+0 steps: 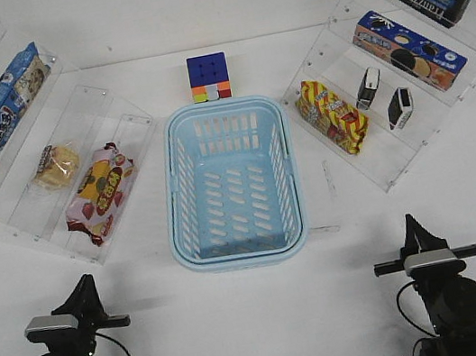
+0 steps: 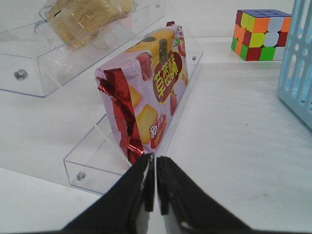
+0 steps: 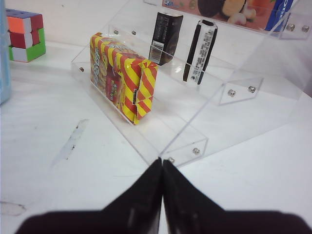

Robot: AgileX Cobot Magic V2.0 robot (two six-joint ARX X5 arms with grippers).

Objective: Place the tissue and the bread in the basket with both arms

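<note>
The light blue basket (image 1: pixel 177 165) stands at the table's middle and nothing lies in it; its edge shows in the left wrist view (image 2: pixel 297 63). The bread (image 1: pixel 56 165), a golden bun in clear wrap, lies on the left clear shelf and shows in the left wrist view (image 2: pixel 85 17). The tissue (image 1: pixel 400 108), black with a white edge, stands on the right shelf beside a look-alike pack (image 1: pixel 368 88); both show in the right wrist view, tissue (image 3: pixel 200 48) and look-alike (image 3: pixel 165 36). My left gripper (image 1: pixel 87 284) (image 2: pixel 156 158) and right gripper (image 1: pixel 409 224) (image 3: pixel 162 162) are shut and empty, near the front edge.
A pink strawberry snack bag (image 1: pixel 100 192) (image 2: pixel 151 83) stands right ahead of the left gripper. A red-and-yellow snack bag (image 1: pixel 332 115) (image 3: pixel 122 80) stands left of the packs. A colour cube (image 1: pixel 209 78) sits behind the basket. Clear tiered shelves (image 1: pixel 3 194) (image 1: pixel 384 174) with boxes flank the basket.
</note>
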